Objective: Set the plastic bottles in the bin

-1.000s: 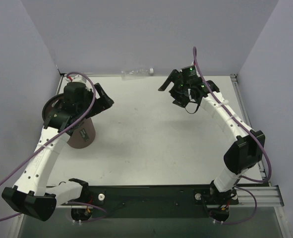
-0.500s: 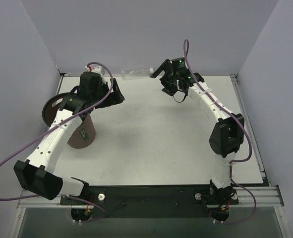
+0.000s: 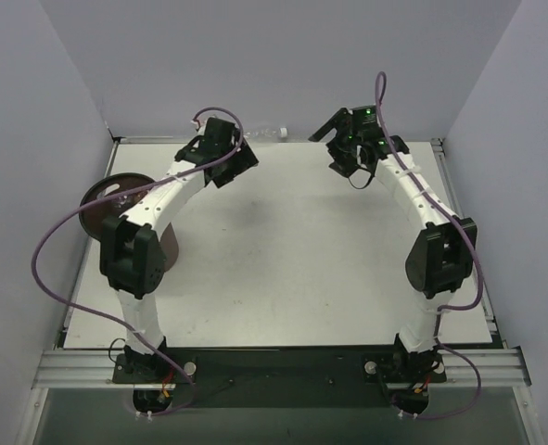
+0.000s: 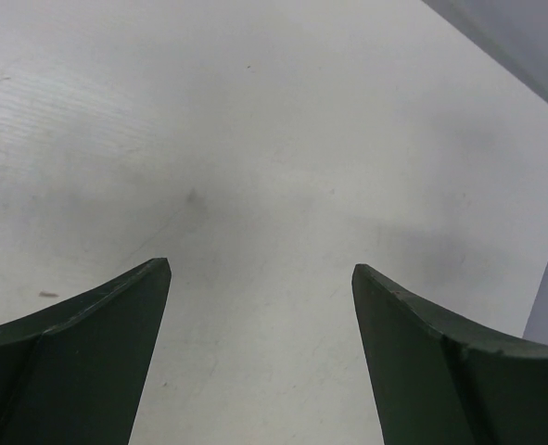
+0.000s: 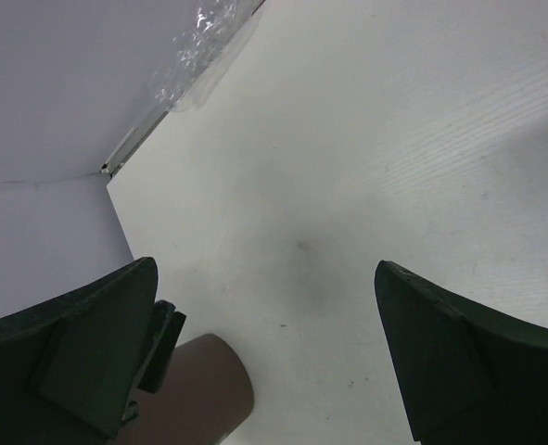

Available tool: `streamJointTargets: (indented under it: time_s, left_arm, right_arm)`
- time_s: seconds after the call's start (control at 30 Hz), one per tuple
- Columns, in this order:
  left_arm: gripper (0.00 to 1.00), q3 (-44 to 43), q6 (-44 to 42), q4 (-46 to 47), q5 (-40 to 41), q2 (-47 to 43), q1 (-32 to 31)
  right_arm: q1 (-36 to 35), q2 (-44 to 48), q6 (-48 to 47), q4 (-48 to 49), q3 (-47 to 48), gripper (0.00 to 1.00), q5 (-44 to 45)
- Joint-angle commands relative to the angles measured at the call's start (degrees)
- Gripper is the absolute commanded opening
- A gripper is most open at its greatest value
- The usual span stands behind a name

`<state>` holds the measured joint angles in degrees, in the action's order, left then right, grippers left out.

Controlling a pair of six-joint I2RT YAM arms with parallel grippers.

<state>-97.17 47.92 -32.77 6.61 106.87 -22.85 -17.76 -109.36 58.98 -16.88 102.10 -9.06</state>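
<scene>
Where the white table (image 3: 283, 250) reaches its left edge, the bin (image 3: 95, 197) stands: round, dark brown, black-rimmed, partly behind the left arm (image 3: 158, 197). Next in size, the left gripper (image 4: 260, 352) hangs over bare tabletop with its jaws spread wide and nothing between them; the right gripper (image 5: 264, 357) gapes just as wide, also empty. Smallest, one plain clear bottle (image 5: 192, 51) lies on its side against the back wall, crinkled and see-through, its white cap (image 3: 279, 132) pointing right, well apart from the bin

Holding the right gripper (image 5: 264, 267) wide apart over white table (image 5: 375, 120). Glimpsing clear bottle (image 5: 197, 51) by the wall (image 5: 60, 83), brown bin (image 5: 209, 394) beside one finger (image 5: 79, 352).
</scene>
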Motion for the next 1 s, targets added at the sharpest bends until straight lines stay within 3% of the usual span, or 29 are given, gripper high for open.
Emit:
streamJointTargets:
  time_s: [0.0,0.07,0.27,0.53,0.8,0.97]
  left_arm:
    - [0.9,-11.2,7.6,2.0,2.3,8.4,-2.2]
    - [0.9,-14.9,10.2,1.0,2.7,12.3,-3.1]
    - [0.9,-14.6,18.9,8.0,4.0,18.3,-4.5]
    - [0.9,-20.1,18.1,18.7,8.4,26.2,-3.7]
    - [0.92,-26.7,24.9,27.9,14.0,34.8,-3.3]
    - [0.93,-39.7,25.6,25.5,15.4,43.4,-1.5]
  right_arm:
    - [2.2,7.7,-2.5,0.5,-3.4,0.98,0.6]
    - [2.6,10.1,-3.3,0.4,-5.1,0.97,0.6]
    - [3.9,18.8,-6.8,-1.0,-12.3,0.97,1.8]
    - [4.3,35.8,-13.6,-7.9,-24.7,0.96,0.1]
    - [4.3,48.2,-15.2,-15.0,-32.6,0.96,1.6]
    - [4.6,51.6,-16.8,-18.4,-32.1,0.97,4.0]
